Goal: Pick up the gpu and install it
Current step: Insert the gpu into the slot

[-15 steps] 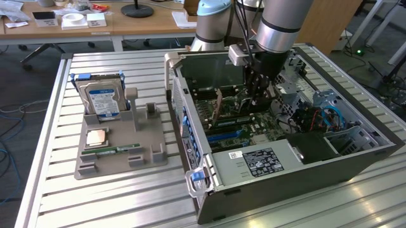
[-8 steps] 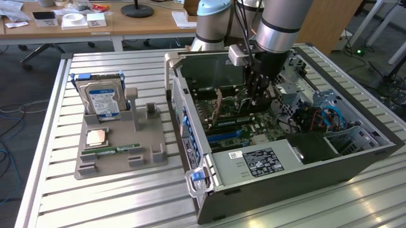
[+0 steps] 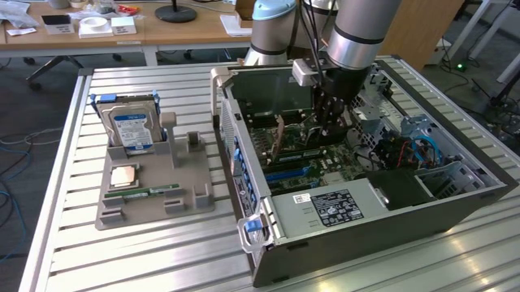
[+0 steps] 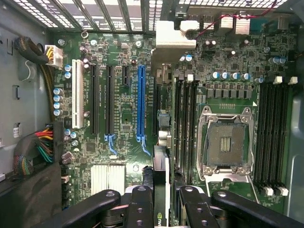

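Table (image 3: 162, 255): slatted, and carries the open case and a grey holder (image 3: 154, 204) with a hard drive (image 3: 130, 125). Nothing on the holder looks at risk.
Case (image 3: 366, 225): lies on its side, open upward, with the arm (image 3: 357, 30) reaching down into it. The walls are close, so a sideways drift could knock the wrist on the frame.
Board (image 4: 123, 123): bare and face-up under the gripper. A hard push landing off a slot could flex or scar it.
Gpu (image 4: 160, 166): inside the case, seen edge-on, standing over the board just beside the blue slot. I cannot tell whether its lower edge has met a slot.
Gripper (image 4: 165, 202): clamped on the gpu, one finger against each face. If the card slips or tilts in that grip, it likely goes down skewed.
Blue slot (image 4: 141, 102): long, empty and parallel to the card. Any offset would put the card's edge on the slot wall and jam it.
Socket (image 4: 227, 142): open with its contacts exposed, near the card. A dropped card could damage them.
Cables (image 4: 42, 145): bundled at the board's edge, well apart from the card. Snag risk seems low.
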Controlling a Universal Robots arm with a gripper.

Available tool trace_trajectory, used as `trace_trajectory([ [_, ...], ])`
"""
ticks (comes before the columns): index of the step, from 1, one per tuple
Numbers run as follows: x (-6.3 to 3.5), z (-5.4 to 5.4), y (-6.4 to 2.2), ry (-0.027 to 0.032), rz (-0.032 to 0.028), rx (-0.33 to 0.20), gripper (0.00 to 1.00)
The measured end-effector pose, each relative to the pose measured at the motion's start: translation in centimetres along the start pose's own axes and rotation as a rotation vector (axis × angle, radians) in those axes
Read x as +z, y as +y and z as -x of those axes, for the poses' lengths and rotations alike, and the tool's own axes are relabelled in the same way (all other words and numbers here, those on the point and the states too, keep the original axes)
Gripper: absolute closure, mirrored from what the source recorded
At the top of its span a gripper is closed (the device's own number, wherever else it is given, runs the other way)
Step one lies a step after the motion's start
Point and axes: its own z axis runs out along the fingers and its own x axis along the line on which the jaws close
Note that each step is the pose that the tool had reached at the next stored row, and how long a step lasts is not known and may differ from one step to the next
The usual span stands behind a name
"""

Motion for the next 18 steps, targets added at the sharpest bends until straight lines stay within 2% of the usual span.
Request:
trace_trajectory([
  [18, 0.01, -0.55, 0.04, -0.0003, -0.0002, 0.0, 0.74],
])
